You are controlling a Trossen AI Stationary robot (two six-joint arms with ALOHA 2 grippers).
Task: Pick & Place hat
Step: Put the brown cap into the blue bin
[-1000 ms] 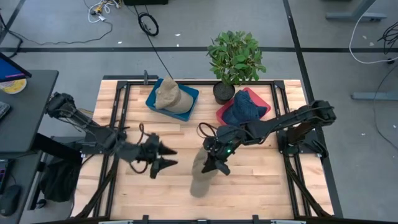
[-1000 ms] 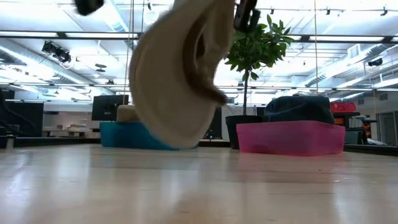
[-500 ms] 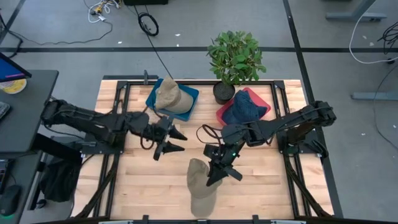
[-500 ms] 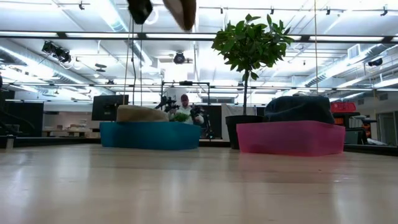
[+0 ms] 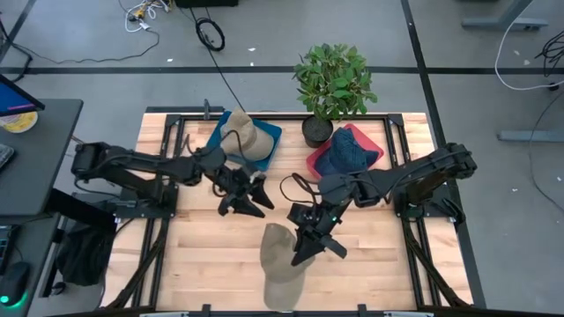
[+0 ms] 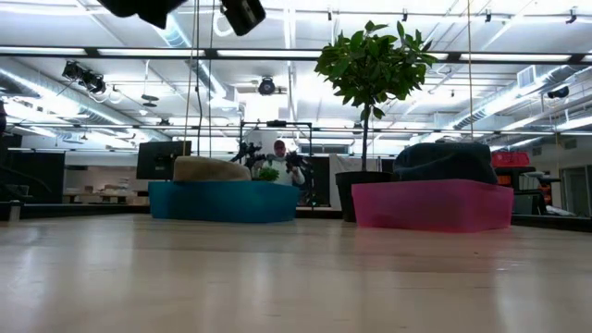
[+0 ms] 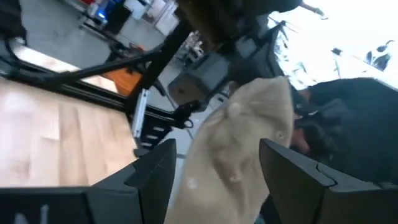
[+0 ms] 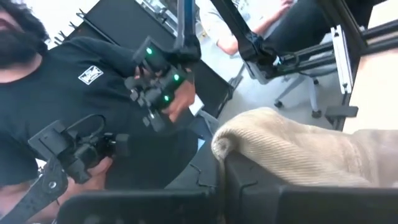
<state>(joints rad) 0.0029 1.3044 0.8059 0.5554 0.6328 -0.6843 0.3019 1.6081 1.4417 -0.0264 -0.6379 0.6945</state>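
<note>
A beige corduroy hat (image 5: 280,267) hangs in the air over the table's near middle, held by my right gripper (image 5: 306,249), which is shut on it. My left gripper (image 5: 254,198) hovers to the hat's far left, open, and touches nothing. In the left wrist view the hat (image 7: 245,149) shows beyond and between the two spread fingers. A second beige hat (image 5: 240,134) lies in a blue tray (image 5: 217,141) at the far edge. A dark blue hat (image 5: 345,151) lies in a pink tray (image 5: 317,161). My right gripper pinches the hat at its right side, where a rolled fold of corduroy (image 8: 261,140) lies over the fingers (image 8: 292,193). The fingers come slanting down from the table's far right. The hat is lifted clear and extends from the gripper toward the near edge.
A potted plant (image 5: 333,81) stands at the far edge between the two trays. In the low view the blue tray (image 6: 222,201), the pink tray (image 6: 433,205) and the plant (image 6: 370,65) line the far side. A person holding controllers (image 8: 155,74) sits beyond the table.
My right gripper has raised the hat: it filled the low view a second ago and has since risen out of it. The hat has also shifted toward the near edge. My left gripper has moved from the near left toward the far edge and right, ending below the blue tray.
</note>
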